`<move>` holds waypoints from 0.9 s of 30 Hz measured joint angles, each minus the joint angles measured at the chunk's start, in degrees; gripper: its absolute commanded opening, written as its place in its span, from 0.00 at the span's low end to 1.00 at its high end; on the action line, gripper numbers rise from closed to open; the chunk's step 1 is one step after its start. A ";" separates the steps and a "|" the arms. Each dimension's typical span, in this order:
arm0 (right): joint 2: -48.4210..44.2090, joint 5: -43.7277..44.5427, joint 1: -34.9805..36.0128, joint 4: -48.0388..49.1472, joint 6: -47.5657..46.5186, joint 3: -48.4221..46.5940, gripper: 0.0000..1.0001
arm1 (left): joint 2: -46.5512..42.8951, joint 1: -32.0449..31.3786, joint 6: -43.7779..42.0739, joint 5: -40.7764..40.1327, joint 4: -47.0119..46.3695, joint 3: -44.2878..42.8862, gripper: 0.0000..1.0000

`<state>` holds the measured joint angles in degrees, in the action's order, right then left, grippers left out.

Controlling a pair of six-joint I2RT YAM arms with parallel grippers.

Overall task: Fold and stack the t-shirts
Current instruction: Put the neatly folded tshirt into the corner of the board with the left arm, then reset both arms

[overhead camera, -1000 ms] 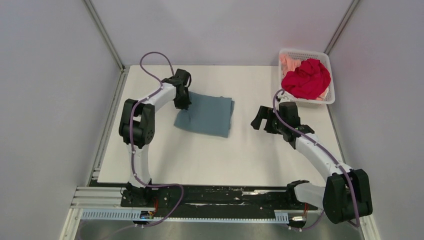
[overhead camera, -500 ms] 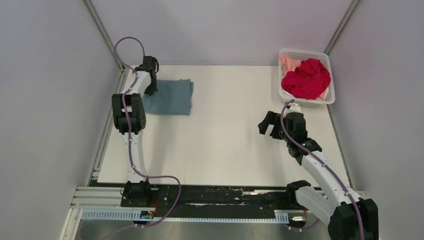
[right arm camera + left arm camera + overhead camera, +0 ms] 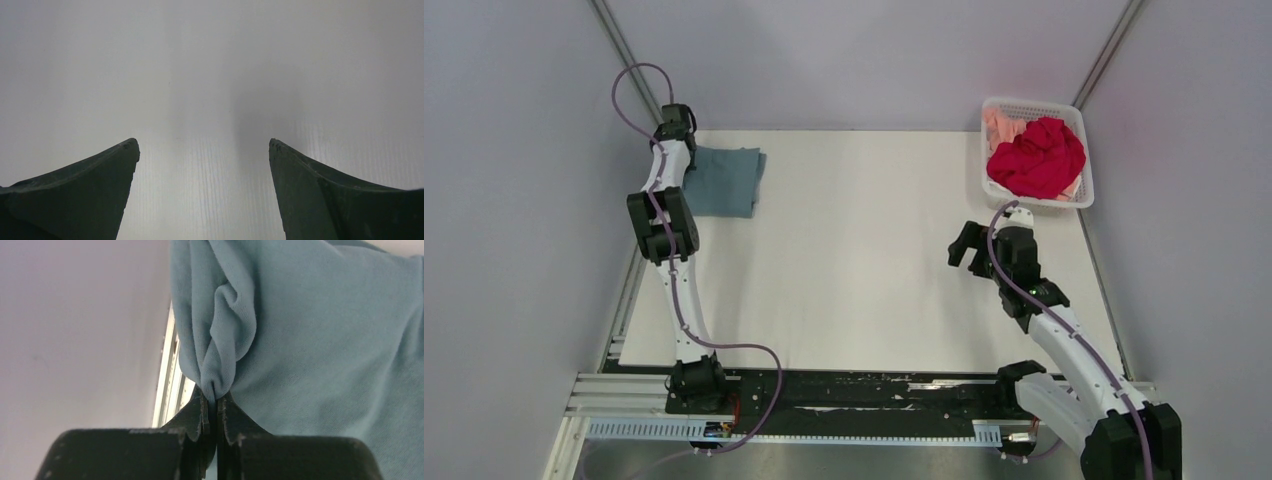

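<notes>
The folded teal-blue t-shirt (image 3: 724,180) lies at the far left corner of the table. My left gripper (image 3: 674,150) is shut on its left edge; in the left wrist view the jaws pinch a bunched fold of the teal cloth (image 3: 310,340) at the tips of my left gripper (image 3: 214,399). The red t-shirt (image 3: 1036,158) is heaped in the white basket (image 3: 1032,107) at the far right, over the peach-pink t-shirt (image 3: 999,126). My right gripper (image 3: 962,245) is open and empty over bare table (image 3: 200,75), left of and nearer than the basket; in its wrist view my right gripper (image 3: 202,145) holds nothing.
The left wall and the table's left rail (image 3: 170,375) are right beside my left gripper. The basket stands in the far right corner against the right wall.
My left gripper has dragged the folded teal shirt from the table's middle-left to the far left corner. My right gripper has pulled back a little toward the near right and stays open.
</notes>
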<state>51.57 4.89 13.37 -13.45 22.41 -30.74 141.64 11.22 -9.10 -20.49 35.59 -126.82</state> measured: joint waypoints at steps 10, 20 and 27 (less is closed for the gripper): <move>-1.55 3.54 0.00 0.00 -0.02 0.07 1.00 | 2.75 0.55 -1.51 0.42 -0.90 -3.74 0.89; 1.33 8.66 0.00 -1.05 0.68 -0.61 1.00 | -0.57 0.92 1.70 -2.93 3.89 -4.83 1.00; -1.88 7.23 0.00 -2.91 1.16 -1.64 1.00 | -31.87 0.85 18.34 11.74 5.18 14.75 1.00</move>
<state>49.69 12.12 13.37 -16.36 23.57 -32.38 109.78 12.08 9.23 -8.75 40.77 -112.07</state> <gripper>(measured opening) 0.998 1.000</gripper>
